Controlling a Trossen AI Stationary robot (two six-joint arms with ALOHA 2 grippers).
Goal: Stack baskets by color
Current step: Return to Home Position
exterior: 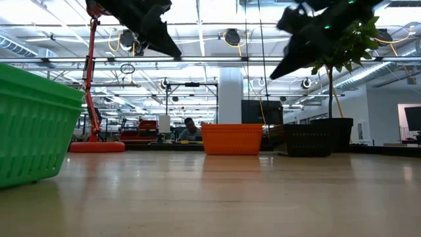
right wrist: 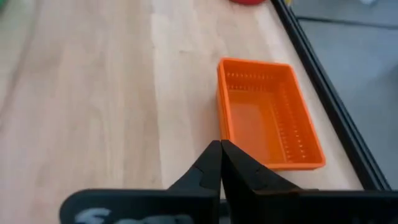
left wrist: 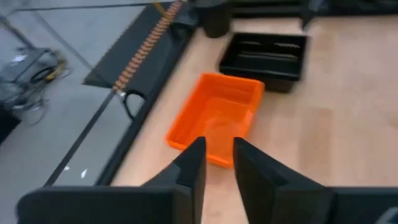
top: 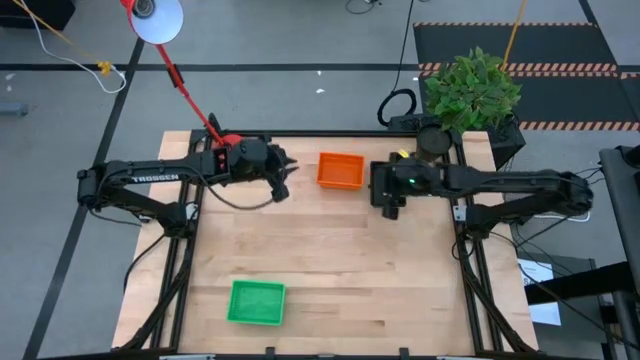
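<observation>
An orange basket (top: 340,170) (left wrist: 214,118) (right wrist: 267,118) rests on its bottom near the table's far edge, between my two grippers. A green basket (top: 257,302) (exterior: 33,125) stands near the front edge. A black basket (left wrist: 264,53) (exterior: 309,139) sits on the table beyond the orange one, to its right; in the high view my right arm covers it. My left gripper (top: 285,185) (left wrist: 217,152) hangs above the table left of the orange basket, open with nothing between its fingers. My right gripper (top: 378,190) (right wrist: 219,152) hovers right of the orange basket, shut and empty.
A red lamp stands at the far left corner, its base (exterior: 97,146) on the table and its arm (top: 190,95) reaching back. A potted plant (top: 470,90) stands at the far right corner. Bare wood lies across the table's middle (top: 330,250). A person (exterior: 189,130) sits far behind.
</observation>
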